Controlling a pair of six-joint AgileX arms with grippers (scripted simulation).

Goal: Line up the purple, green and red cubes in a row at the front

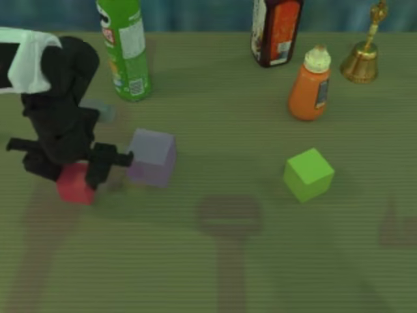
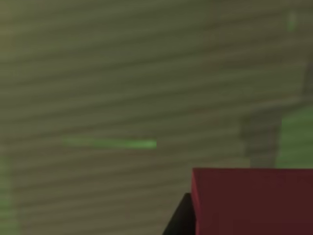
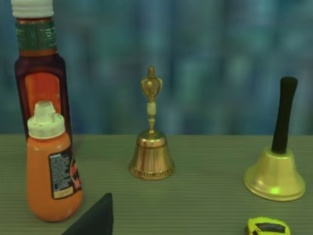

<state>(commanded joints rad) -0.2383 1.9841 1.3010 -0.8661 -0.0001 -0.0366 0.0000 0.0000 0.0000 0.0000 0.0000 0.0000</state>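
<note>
The red cube [image 1: 73,189] sits at the left of the table under my left gripper [image 1: 78,172], which is shut on it. In the left wrist view the red cube [image 2: 252,200] fills one corner, and one black finger [image 2: 180,219] presses against its side. The lilac purple cube [image 1: 153,156] stands just right of that gripper, close to the arm's black body. Farther right, the lime-green cube [image 1: 308,174] rests alone. My right arm is outside the top view; only one dark fingertip [image 3: 95,220] shows in its wrist view.
Along the back stand a tall green can [image 1: 125,49], a dark sauce bottle [image 1: 277,31], an orange bottle [image 1: 311,85] and a brass bell [image 1: 363,59]. The right wrist view also shows a black-handled bell [image 3: 275,171] and a yellow toy car [image 3: 268,226].
</note>
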